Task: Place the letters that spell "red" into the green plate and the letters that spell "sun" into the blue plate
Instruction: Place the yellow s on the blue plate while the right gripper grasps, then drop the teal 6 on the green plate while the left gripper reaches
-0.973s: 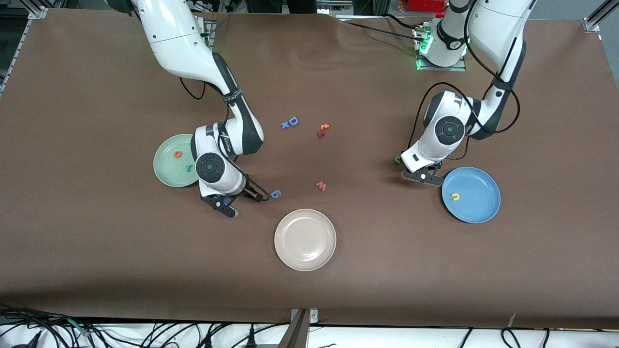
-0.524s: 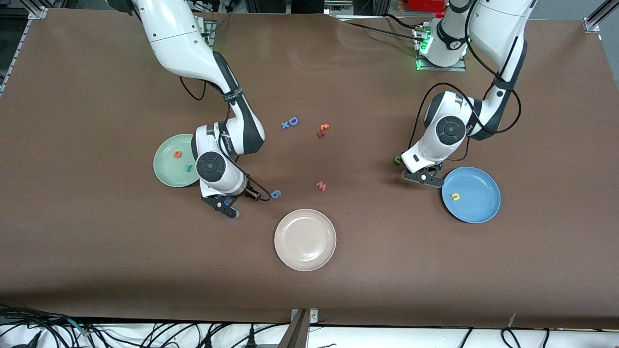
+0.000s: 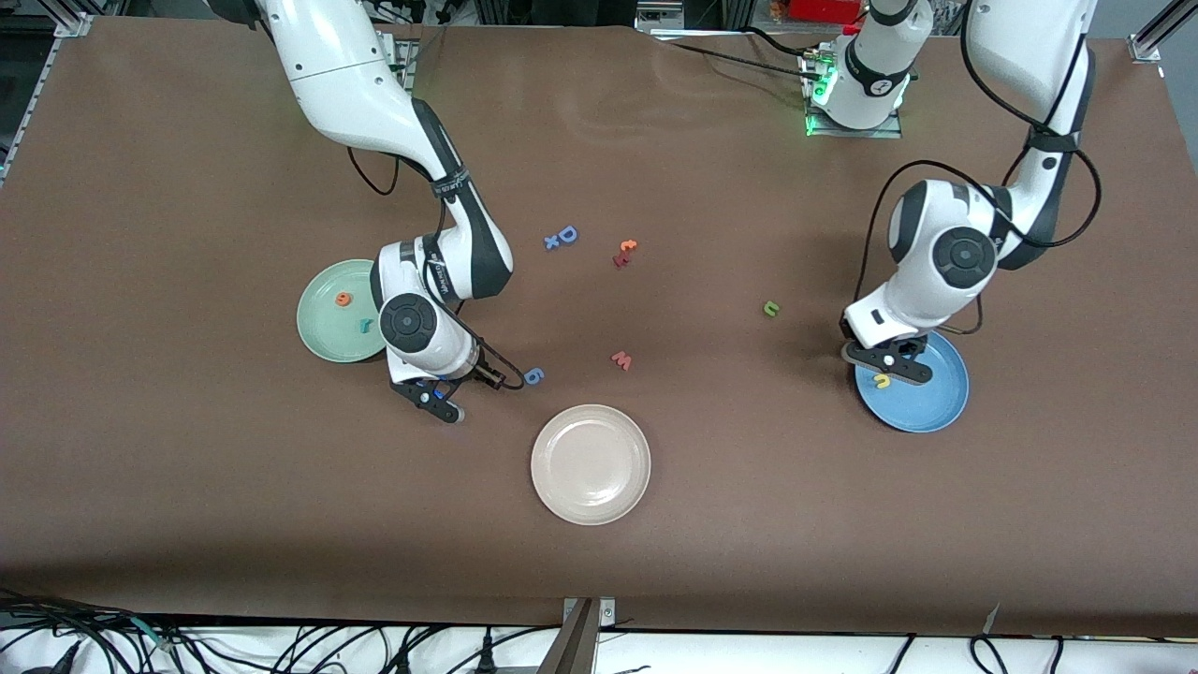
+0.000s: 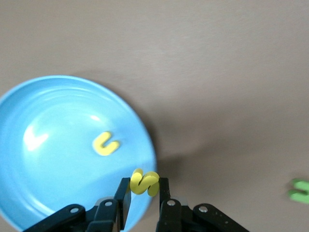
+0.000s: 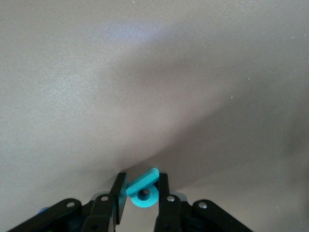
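Between the left gripper (image 4: 144,193) jaws: yellow-orange "s" (image 4: 144,181), clamped, hanging over the blue plate (image 4: 29,193) rim beside the yellow "u" (image 4: 105,143). Right gripper (image 5: 140,200) pinches the teal "d" (image 5: 143,189) beside the green plate (image 3: 323,328); lifting it comes next.

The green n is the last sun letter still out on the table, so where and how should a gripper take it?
The green n lies flat on the bare table, apart from other letters. Probably best: come straight down from above with the fingers open astride it and close on its two outer side edges. Lying flat and thin, it offers no side approach.
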